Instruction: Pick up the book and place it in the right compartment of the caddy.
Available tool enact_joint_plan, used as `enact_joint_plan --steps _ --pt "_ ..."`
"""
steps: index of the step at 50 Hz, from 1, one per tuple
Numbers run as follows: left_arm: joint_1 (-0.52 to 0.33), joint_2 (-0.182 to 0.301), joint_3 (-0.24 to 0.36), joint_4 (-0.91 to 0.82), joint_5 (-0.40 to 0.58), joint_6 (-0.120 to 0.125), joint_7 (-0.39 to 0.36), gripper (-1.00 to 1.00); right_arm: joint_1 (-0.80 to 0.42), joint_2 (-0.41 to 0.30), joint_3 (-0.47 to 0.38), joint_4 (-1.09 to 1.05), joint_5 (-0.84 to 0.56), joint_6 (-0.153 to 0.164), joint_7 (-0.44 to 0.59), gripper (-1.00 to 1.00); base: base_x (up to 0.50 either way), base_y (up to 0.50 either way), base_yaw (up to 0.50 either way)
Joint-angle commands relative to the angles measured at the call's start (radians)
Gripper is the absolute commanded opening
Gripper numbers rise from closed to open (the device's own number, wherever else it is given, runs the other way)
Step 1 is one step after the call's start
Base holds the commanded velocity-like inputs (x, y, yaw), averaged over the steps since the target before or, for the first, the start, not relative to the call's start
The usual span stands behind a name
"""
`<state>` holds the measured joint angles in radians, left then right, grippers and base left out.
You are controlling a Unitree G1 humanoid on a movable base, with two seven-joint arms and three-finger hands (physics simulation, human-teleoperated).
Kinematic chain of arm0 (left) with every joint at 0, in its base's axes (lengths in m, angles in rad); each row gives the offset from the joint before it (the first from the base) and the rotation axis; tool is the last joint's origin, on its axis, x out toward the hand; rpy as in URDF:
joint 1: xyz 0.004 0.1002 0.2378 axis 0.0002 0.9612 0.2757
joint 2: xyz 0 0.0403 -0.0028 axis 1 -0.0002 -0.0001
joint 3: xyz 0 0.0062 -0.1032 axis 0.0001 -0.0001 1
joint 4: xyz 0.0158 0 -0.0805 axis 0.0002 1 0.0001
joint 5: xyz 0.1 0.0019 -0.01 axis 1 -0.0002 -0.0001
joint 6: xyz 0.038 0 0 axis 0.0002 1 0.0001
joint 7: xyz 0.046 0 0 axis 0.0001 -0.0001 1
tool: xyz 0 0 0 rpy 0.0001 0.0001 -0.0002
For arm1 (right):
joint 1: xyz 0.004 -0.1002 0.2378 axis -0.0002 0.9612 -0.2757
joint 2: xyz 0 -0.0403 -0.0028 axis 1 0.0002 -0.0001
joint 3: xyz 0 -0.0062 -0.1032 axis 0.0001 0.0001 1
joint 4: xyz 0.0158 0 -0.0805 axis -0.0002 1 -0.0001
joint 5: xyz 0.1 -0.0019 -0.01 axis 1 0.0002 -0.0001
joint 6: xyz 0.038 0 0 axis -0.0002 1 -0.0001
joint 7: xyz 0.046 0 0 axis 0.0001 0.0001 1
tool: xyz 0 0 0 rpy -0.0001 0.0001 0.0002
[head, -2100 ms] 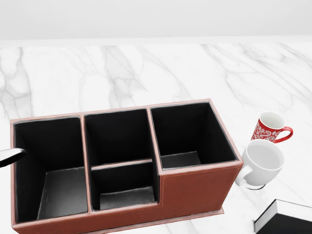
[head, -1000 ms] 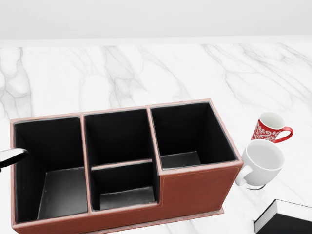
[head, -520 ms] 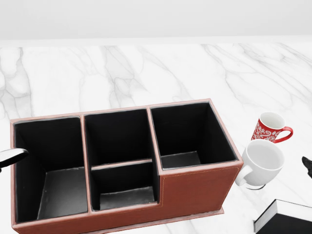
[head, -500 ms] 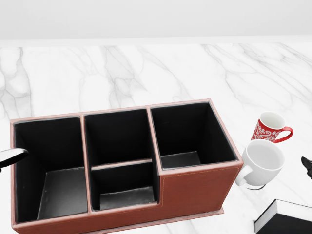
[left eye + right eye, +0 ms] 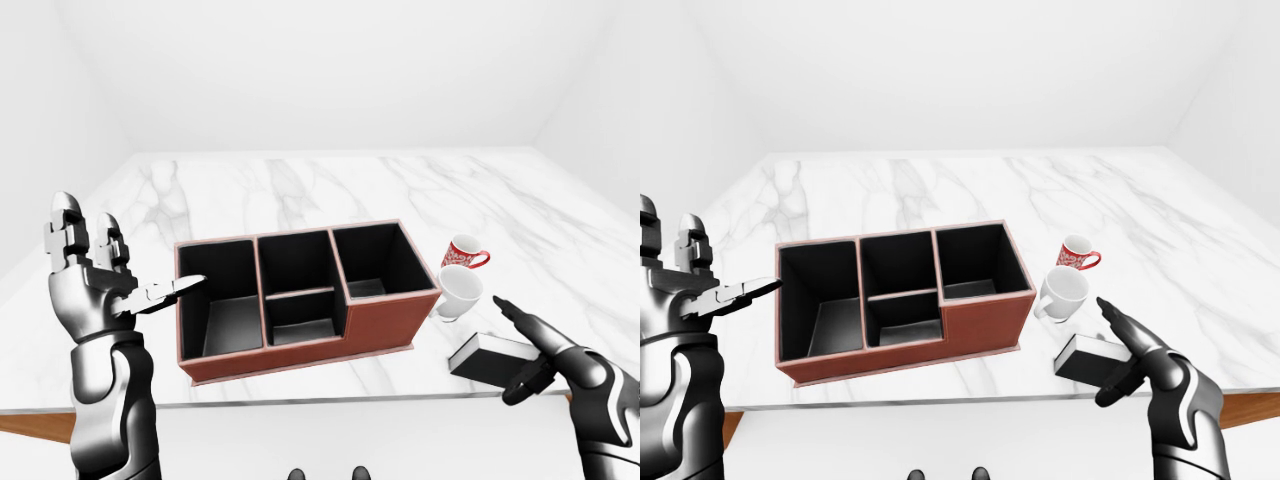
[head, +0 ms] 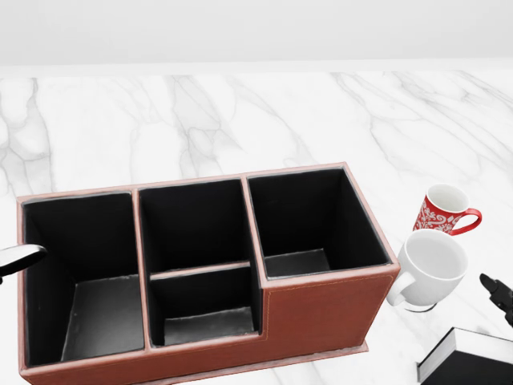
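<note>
The black book (image 5: 1083, 357) stands on its edge on the marble table, right of the caddy and below the white mug; its corner shows at the bottom right of the head view (image 6: 465, 362). The brown caddy (image 5: 385, 322) has black compartments; its right compartment (image 6: 309, 224) is empty. My right hand (image 5: 1122, 355) is open, hovering over the book's right end without gripping it; a fingertip shows at the right edge of the head view (image 6: 497, 295). My left hand (image 5: 95, 280) is open, raised left of the caddy.
A white mug (image 6: 429, 269) stands by the caddy's right wall, and a red patterned mug (image 6: 442, 210) stands just above it. The marble table (image 5: 300, 190) stretches to the wall; its near edge (image 5: 940, 402) runs below the caddy.
My right hand has moved in from the right toward the book; its fingertip reaches further into the head view. The left hand, caddy, mugs and book are unmoved.
</note>
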<state>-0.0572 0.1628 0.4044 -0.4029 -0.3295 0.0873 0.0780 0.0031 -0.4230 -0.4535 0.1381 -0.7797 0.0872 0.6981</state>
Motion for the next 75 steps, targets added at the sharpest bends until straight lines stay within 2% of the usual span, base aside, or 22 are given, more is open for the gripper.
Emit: enact_joint_plan --steps 1,17,18,19,20,43,48,50,58,75 --pt "0.000 -0.001 0.000 -0.005 0.001 0.000 0.001 1.00 0.001 -0.005 0.016 0.055 0.018 0.000 0.000 1.00 0.00 0.00 0.00" --pt "-0.004 0.000 -0.004 0.007 0.005 0.000 0.001 1.00 -0.002 -0.009 0.030 0.091 0.037 0.000 -0.018 1.00 0.00 0.00 0.00" --pt "-0.004 0.000 -0.004 0.008 0.005 0.000 0.001 1.00 -0.001 -0.008 0.030 0.090 0.038 0.000 -0.018 -0.44 0.00 0.00 0.00" --pt "-0.004 0.000 -0.004 0.008 0.005 0.000 0.001 1.00 -0.001 -0.009 0.030 0.090 0.039 0.000 -0.018 -0.97 0.00 0.00 0.00" --pt "-0.004 0.000 -0.004 0.008 0.005 0.000 0.001 1.00 0.000 -0.009 0.030 0.092 0.041 0.000 -0.020 -1.00 0.00 0.00 0.00" --pt "-0.005 0.002 -0.003 0.007 0.001 0.000 0.002 1.00 0.007 0.002 0.024 0.025 0.026 0.000 0.000 -1.00 0.00 0.00 0.00" --pt "-0.004 0.002 -0.001 0.003 -0.001 0.000 0.002 1.00 0.017 0.007 0.000 -0.099 -0.005 0.000 0.000 -1.00 0.00 0.00 0.00" --pt "-0.004 0.002 -0.002 0.003 0.000 0.000 0.001 1.00 0.017 0.012 -0.017 -0.218 -0.037 0.000 0.000 -1.00 0.00 0.00 0.00" --pt "-0.003 0.002 -0.001 0.010 -0.001 0.000 -0.001 1.00 -0.038 0.013 -0.050 -0.454 -0.137 0.000 0.000 -1.00 0.00 0.00 0.00" --pt "-0.004 0.002 0.000 0.003 0.000 0.000 0.001 1.00 -0.148 -0.025 -0.041 -0.644 -0.236 0.000 0.000 -1.00 0.00 0.00 0.00"
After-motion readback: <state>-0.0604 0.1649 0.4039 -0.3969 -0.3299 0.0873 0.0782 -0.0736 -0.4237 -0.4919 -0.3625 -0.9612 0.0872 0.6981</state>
